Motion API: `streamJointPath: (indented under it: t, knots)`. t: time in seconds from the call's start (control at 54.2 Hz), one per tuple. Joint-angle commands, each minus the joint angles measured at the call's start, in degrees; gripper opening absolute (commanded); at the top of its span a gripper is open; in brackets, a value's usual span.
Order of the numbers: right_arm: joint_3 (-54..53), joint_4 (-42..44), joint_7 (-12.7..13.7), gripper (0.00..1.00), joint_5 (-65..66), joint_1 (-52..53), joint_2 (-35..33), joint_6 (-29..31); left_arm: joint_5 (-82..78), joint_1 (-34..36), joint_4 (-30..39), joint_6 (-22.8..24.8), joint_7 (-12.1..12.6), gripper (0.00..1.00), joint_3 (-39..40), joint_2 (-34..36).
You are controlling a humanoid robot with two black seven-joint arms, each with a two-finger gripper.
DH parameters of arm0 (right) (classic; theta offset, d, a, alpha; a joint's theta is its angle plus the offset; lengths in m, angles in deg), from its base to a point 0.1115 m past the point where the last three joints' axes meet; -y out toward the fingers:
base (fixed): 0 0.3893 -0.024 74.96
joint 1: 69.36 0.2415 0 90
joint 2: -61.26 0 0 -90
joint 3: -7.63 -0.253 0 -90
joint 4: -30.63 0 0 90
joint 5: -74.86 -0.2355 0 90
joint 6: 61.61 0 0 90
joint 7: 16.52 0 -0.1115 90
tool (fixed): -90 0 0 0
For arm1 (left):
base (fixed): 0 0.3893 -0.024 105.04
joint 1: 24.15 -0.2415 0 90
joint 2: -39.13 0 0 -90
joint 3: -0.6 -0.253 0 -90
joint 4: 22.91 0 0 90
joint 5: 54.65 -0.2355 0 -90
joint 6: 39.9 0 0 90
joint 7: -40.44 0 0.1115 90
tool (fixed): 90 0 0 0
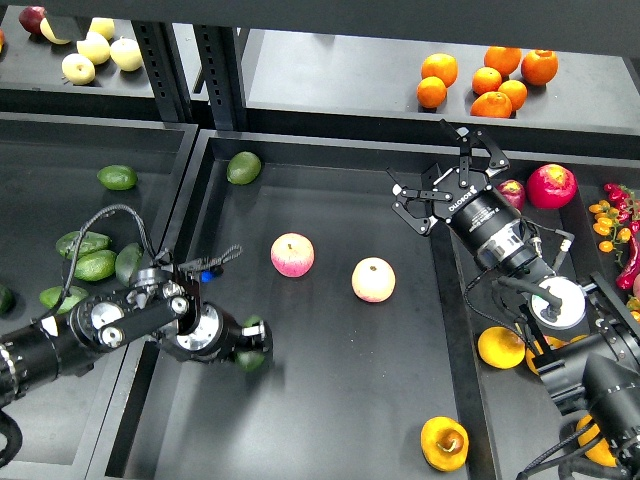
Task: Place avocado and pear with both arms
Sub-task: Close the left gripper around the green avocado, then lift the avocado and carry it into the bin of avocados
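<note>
- My left gripper sits low over the central tray, its fingers clamped around the dark green avocado (only a sliver of it shows past the wrist).
- My right gripper hovers near the tray's right rim with its fingers spread wide, holding nothing.
- The pear, orange-yellow with a dark dimple, lies at the tray's front right corner, well apart from both grippers.
- Two pink-yellow apples rest mid-tray between my arms.
- Oranges sit on the back shelf.

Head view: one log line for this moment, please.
left pincer: shut on avocado | right pincer: open, empty | pear: on tray
</note>
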Motion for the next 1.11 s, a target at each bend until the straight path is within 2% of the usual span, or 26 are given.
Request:
streamJointPath:
  t: [0.0,0.517,1.089]
  knots:
    - [0.07,-0.06,-0.01,0.99,0.05,0.07,0.0,0.0,0.58,1.65,0.14,0.0,0.0,0.44,0.41,0.8]
    - [0.25,-0.06,-0.01,0.99,0.05,0.07,0.0,0.0,6.73,8.77,-0.3,0.0,0.0,0.44,0.85,8.71]
    - [0.25,-0.23,-0.01,0.99,-0.04,0.07,0.0,0.0,7.79,8.77,-0.47,0.0,0.0,0.45,1.38,21.36]
